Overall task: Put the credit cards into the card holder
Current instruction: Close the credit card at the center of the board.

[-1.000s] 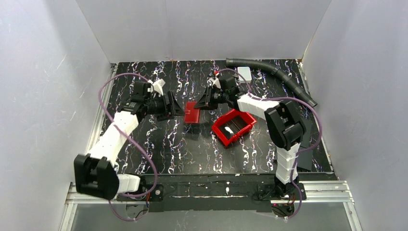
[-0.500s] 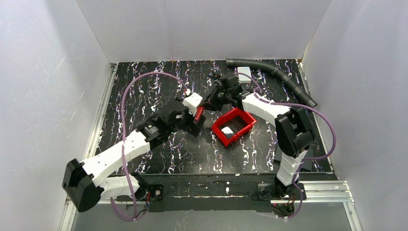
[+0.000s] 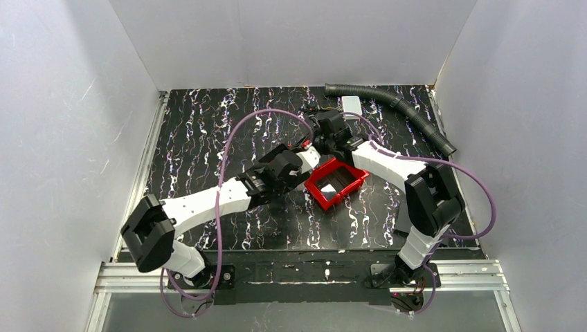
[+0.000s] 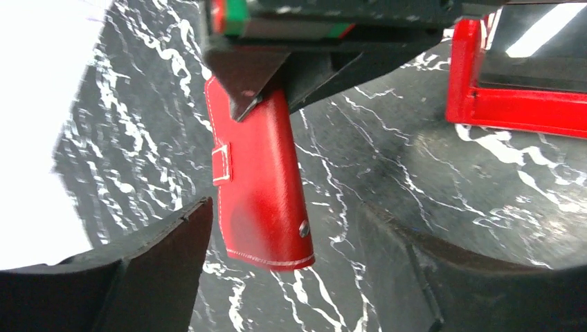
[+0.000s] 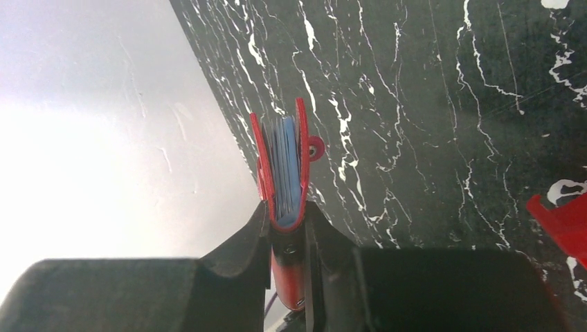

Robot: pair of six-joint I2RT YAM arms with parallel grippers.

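From above, the left fingers [image 3: 309, 155] and the right fingers [image 3: 319, 142] are meeting nose to nose over the marbled surface [image 3: 208, 131]. The red bin [image 3: 353, 167] is sitting just beside them. What is passing between them is mostly hidden from up here.

Over to the left wrist camera: the card holder [image 4: 262, 187] is hanging straight ahead, in the gap between the left fingers but touching neither. They are standing wide apart, gripping nothing. The right fingers are pinching it by the end farthest from the left ones. Off to the right, the bin is showing a black sheet [image 4: 533, 66] inside; whether a card is lying there too, I cannot tell.

Now the right wrist camera: the right fingers are clamped tight on the folded end. The covers are gaping at the far end, with pale blue credit cards [image 5: 286, 162] tucked between them and the snap tab [image 5: 315, 147] sticking out free.

That wallet is looking light and soft, so I reckon it will flex. The cards are looking stiff and slick and could slide out of that mouth. The best hold, I'd say, is across both flat covers near the open end, squeezing it shut.
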